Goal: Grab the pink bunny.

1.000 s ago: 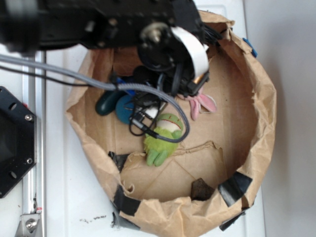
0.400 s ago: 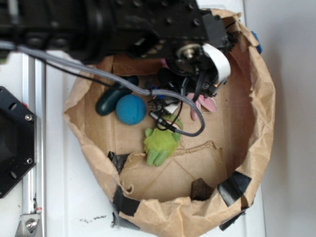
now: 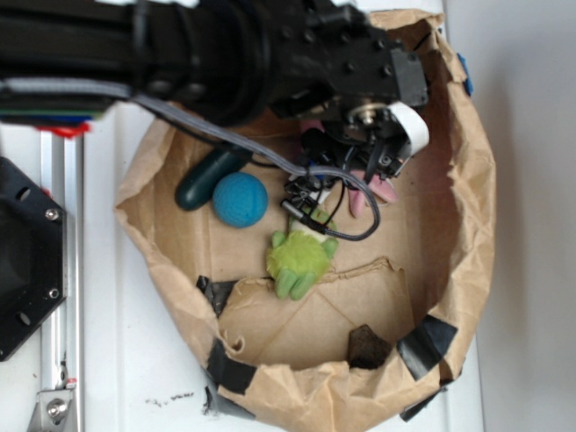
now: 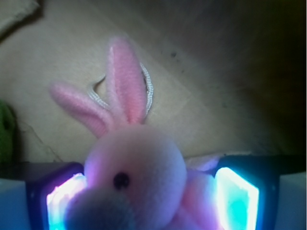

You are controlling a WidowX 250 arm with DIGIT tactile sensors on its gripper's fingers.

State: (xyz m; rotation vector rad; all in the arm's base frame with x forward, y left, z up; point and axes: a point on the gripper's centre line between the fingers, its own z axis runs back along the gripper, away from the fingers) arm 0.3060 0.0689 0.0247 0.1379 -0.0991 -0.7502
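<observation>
The pink bunny [image 4: 136,167] fills the lower middle of the wrist view, its head between the two glowing pads and its long ears pointing away over the brown paper floor. My gripper [image 4: 148,191] is open and straddles it, the left pad [image 4: 62,196] close against its head and the right pad [image 4: 235,196] beside a limb. From the exterior view only the bunny's ears [image 3: 371,192] and another pink part of it stick out from under the black gripper [image 3: 364,166], which is low inside the paper bag; the rest of the bunny is hidden.
The crumpled brown paper bag wall [image 3: 472,207] rings the area. Inside lie a green plush toy [image 3: 301,256], a blue ball [image 3: 240,199] and a dark teal object [image 3: 202,180]. A dark brown scrap [image 3: 367,345] and black tape [image 3: 432,340] sit at the near rim.
The arm has shifted to the right and settled over the bunny, uncovering the blue ball. The green plush has been nudged slightly.
</observation>
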